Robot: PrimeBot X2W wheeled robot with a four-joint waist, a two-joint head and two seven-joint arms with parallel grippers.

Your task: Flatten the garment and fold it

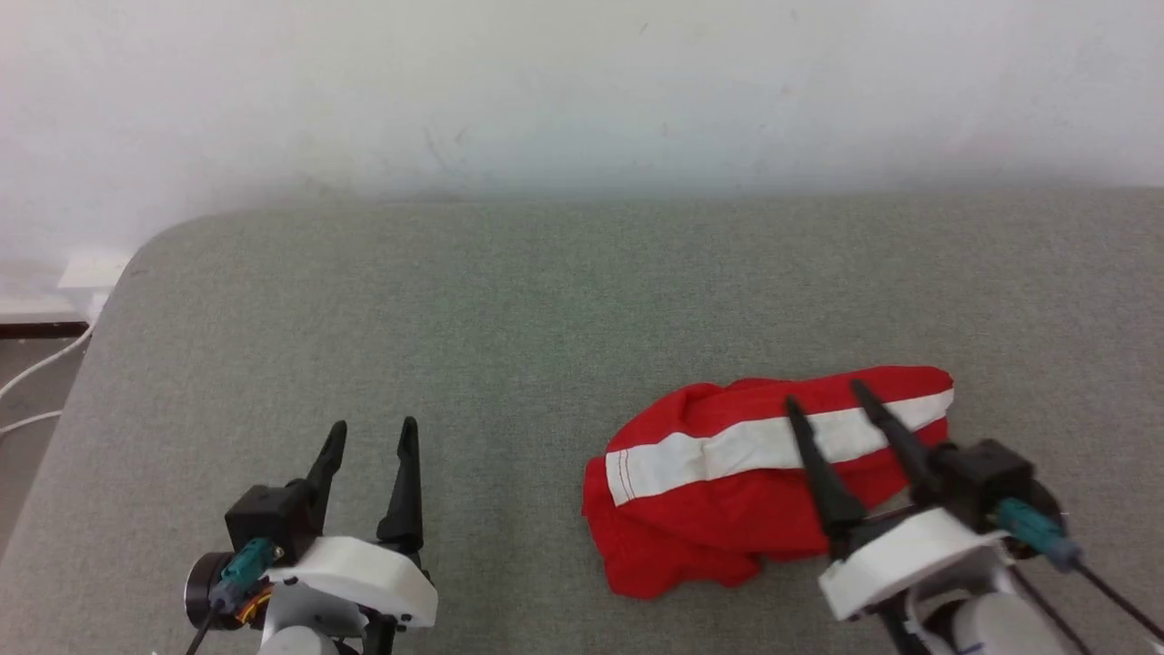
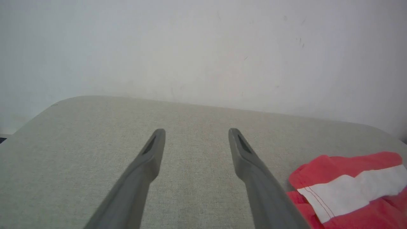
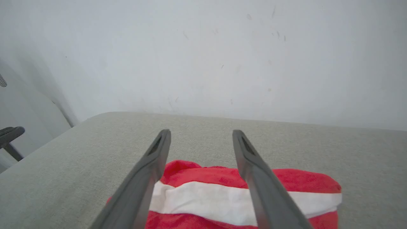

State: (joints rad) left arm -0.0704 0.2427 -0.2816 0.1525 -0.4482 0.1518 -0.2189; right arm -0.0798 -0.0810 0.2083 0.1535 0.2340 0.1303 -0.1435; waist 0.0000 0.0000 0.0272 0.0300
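Garment (image 1: 727, 482) lies crumpled; your right gripper (image 1: 823, 392) hangs over it, released and empty; your left gripper (image 1: 375, 424) is released too.

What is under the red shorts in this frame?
The red shorts lie crumpled on the grey fabric surface, which shows all around them. Anything beneath their folds is covered and cannot be seen.

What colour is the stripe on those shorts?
White, on bright red shorts; the stripe shows best in the head view.
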